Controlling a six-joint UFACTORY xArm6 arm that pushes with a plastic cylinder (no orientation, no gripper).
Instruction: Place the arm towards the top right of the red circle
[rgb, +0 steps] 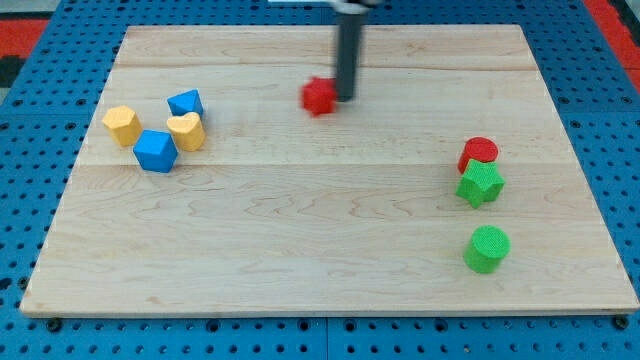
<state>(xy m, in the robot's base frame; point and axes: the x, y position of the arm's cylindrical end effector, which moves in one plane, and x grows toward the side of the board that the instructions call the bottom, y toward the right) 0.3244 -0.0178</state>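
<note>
Camera view: my tip (346, 98) beside small red block (319, 96), red circle (479, 152) well apart.

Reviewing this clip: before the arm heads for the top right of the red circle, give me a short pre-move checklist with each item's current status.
1. My tip visible: ok, at the view's top centre.
2. Target found: ok, red circle sits at the view's right.
3. Tip at goal: not ok, it stands beside the small red block, far left of the circle.
4. Goal spot free: ok, bare board up-right of the circle.
5. Path clear: ok, no blocks between.
6. Neighbour risk: ok, green star-like block touches the circle's lower side, away from the goal.
</note>
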